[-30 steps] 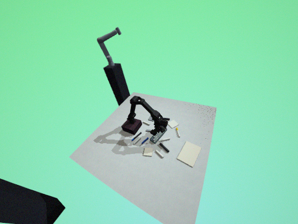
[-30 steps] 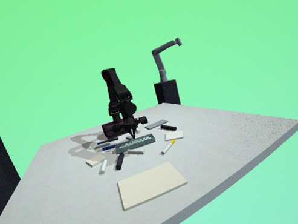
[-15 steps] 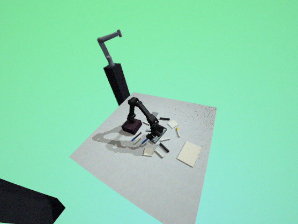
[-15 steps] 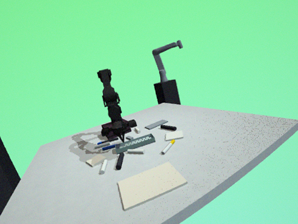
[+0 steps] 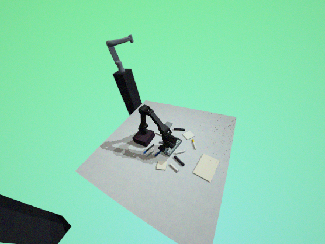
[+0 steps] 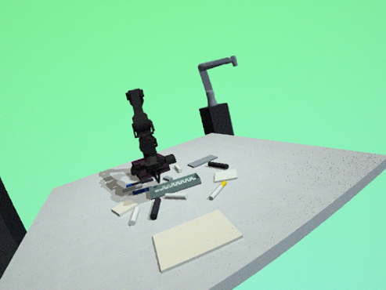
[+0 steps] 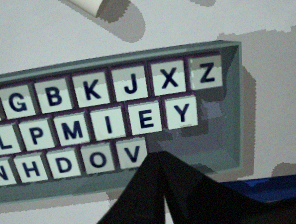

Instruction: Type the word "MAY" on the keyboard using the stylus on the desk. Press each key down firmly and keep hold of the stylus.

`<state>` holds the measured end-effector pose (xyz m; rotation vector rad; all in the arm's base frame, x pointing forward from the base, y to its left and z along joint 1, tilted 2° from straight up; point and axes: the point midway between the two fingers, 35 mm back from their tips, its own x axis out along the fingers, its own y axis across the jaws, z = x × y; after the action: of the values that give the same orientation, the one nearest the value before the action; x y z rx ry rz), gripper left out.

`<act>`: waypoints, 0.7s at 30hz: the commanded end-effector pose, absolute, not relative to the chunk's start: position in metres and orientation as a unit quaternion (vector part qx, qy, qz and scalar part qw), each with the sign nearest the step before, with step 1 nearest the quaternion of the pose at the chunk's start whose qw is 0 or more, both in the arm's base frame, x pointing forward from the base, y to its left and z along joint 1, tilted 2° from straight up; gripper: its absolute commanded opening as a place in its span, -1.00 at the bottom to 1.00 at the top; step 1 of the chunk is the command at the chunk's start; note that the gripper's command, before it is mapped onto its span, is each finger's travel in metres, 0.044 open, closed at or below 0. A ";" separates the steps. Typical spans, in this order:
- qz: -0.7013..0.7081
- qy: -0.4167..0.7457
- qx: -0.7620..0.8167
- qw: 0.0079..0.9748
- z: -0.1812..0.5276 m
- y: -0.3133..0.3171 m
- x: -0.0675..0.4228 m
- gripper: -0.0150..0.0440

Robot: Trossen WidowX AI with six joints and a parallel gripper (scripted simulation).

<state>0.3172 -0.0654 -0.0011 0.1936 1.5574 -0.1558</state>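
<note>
Fingers fully together, gripping nothing (no stylus visible between them). They hover over the keyboard (image 7: pixel 227 145); pickup and all of MAY appear outstanding

Office-like desk (image 6: pixel 292 175): keyboard (image 6: pixel 175 185), pens, notepads, plain green backdrop.

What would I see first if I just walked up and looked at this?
First you'd spot the black robot arm bending down over a grey keyboard near the middle of the table. Its gripper is pinched shut, its tip just right of the V key. Pens and markers lie scattered around the keyboard, and a big cream pad sits toward the front.
</note>
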 end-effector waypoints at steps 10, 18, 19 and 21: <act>-0.067 0.703 0.085 0.703 -0.002 -0.043 0.300 -0.49; -0.065 0.703 0.087 0.703 0.000 0.019 0.316 -0.49; -0.064 0.703 0.088 0.703 0.000 0.031 0.317 -0.49; -0.064 0.703 0.088 0.703 0.001 0.040 0.318 -0.49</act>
<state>0.3145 0.0094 -0.0008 0.1895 1.5624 -0.1453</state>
